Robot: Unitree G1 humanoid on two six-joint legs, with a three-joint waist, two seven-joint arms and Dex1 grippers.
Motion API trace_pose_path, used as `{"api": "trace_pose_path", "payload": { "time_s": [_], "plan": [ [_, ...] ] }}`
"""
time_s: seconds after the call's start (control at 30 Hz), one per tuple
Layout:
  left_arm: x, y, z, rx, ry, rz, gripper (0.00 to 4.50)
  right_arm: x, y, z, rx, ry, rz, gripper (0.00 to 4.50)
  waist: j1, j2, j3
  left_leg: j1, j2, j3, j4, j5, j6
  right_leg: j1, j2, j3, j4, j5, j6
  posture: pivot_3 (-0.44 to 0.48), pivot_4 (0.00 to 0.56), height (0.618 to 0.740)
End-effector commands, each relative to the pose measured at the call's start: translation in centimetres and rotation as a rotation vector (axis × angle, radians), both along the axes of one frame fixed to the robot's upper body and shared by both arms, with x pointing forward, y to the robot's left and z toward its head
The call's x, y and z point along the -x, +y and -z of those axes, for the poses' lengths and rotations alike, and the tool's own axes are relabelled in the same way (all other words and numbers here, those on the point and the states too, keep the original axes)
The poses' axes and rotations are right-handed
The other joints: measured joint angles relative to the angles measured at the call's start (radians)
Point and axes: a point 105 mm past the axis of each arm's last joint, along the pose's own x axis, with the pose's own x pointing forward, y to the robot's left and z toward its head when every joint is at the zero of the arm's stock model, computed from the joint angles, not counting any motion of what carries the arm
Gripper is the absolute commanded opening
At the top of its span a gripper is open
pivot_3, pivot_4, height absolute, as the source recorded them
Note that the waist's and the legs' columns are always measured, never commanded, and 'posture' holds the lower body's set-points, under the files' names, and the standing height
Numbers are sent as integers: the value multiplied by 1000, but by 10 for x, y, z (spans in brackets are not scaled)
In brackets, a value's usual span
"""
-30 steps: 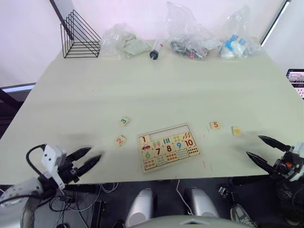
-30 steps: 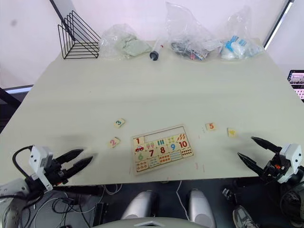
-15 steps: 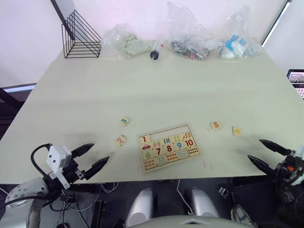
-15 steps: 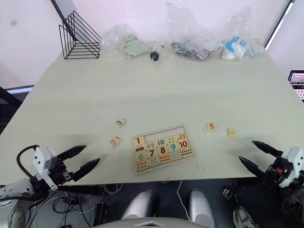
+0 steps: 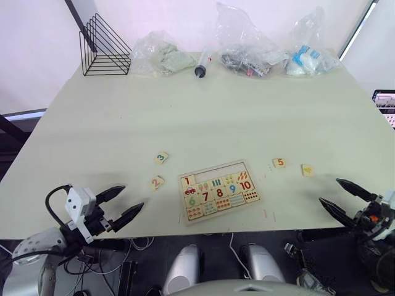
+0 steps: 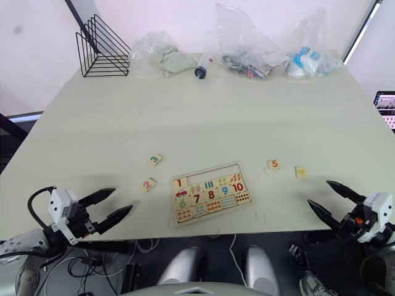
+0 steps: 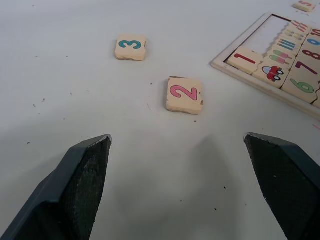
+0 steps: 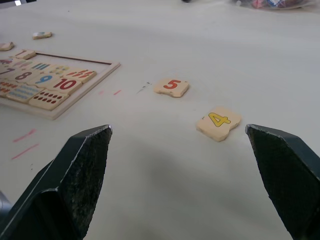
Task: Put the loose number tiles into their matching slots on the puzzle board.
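A pale table (image 5: pixel 203 117) is filling the space in front of a white wall, and the puzzle board (image 5: pixel 218 190) is lying near its front edge, turned slightly askew. The red 1 tile (image 7: pixel 243 58) is already sitting in the top row, with the remaining slots (image 7: pixel 272 33) beside it lying bare. The pink 2 tile (image 7: pixel 184 94) and green 3 tile (image 7: pixel 131 47) are lying loose on the board's left, the orange 5 tile (image 8: pixel 171 86) and yellow 4 tile (image 8: pixel 218 122) on its right, so each arm seems to be getting its own pair. The left gripper (image 5: pixel 122 204) is hovering low, jaws spread wide and empty, pointing toward the 2. The right gripper (image 5: pixel 343 198) is likewise gaping and empty, facing the 4. Nothing is lying between them and the tiles; a wire rack (image 5: pixel 105 46), a syringe (image 5: pixel 202 63) and plastic bags (image 5: pixel 245 43) are sitting well away at the far edge
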Motion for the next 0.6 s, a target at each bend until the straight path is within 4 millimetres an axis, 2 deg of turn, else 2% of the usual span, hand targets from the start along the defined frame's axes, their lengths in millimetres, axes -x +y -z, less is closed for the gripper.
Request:
{"api": "trace_pose_path", "payload": {
  "time_s": [0.03,0.2,0.6],
  "plan": [
    [-3,-1,-5,-23,-24,26,4491,-1,-2,-12,19,-64,15,4500,1,0,0,0,0,0,0,0,0,0,0,0,0,0,0,0,150,740],
    [-8,-2,-5,-28,-24,39,4491,2,-3,-6,26,-61,15,4500,0,0,0,0,0,0,0,0,0,0,0,0,0,0,0,0,150,740],
    [-8,-5,-4,-32,-18,51,4491,3,-1,-5,31,-69,8,4500,-1,0,0,0,0,0,0,0,0,0,0,0,0,0,0,0,150,740]
  ]
}}
